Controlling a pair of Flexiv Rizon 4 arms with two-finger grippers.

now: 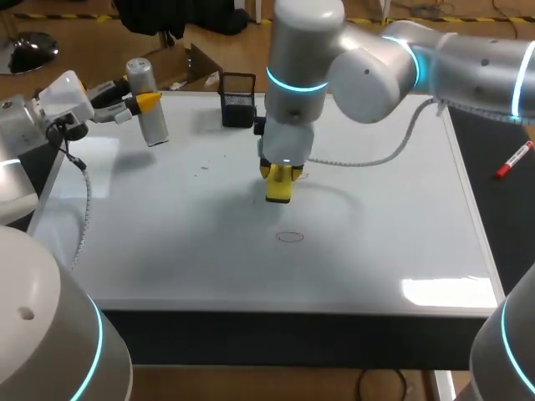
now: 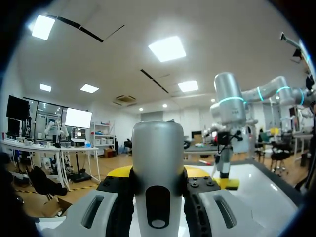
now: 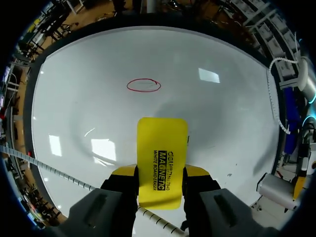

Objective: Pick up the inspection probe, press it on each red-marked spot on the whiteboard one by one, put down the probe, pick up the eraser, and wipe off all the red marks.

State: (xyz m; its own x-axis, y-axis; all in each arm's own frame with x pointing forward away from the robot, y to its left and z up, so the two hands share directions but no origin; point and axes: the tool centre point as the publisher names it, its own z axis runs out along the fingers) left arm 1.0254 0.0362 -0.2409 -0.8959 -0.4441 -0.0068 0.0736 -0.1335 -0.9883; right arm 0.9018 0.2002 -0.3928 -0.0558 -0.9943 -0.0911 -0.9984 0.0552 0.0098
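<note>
The inspection probe point(image 1: 147, 110), a grey cylinder, hangs above the whiteboard's point(image 1: 376, 242) far left corner, and my left gripper point(image 1: 147, 102) is shut on it. In the left wrist view the probe point(image 2: 158, 163) stands upright between the fingers of the left gripper point(image 2: 159, 174). My right gripper point(image 1: 279, 174) points down over the board's middle, shut on the yellow eraser point(image 1: 278, 189). Ahead of the held eraser point(image 3: 162, 160) lies a red oval mark point(image 3: 143, 85), also seen on the board point(image 1: 290, 236). A faint red trace point(image 1: 302, 175) shows beside the eraser.
A black mesh holder point(image 1: 238, 100) stands at the board's far edge, just behind my right wrist. A red marker point(image 1: 514, 160) lies on the dark strip right of the board. A white coiled cable point(image 1: 368, 159) trails from the right arm over the board.
</note>
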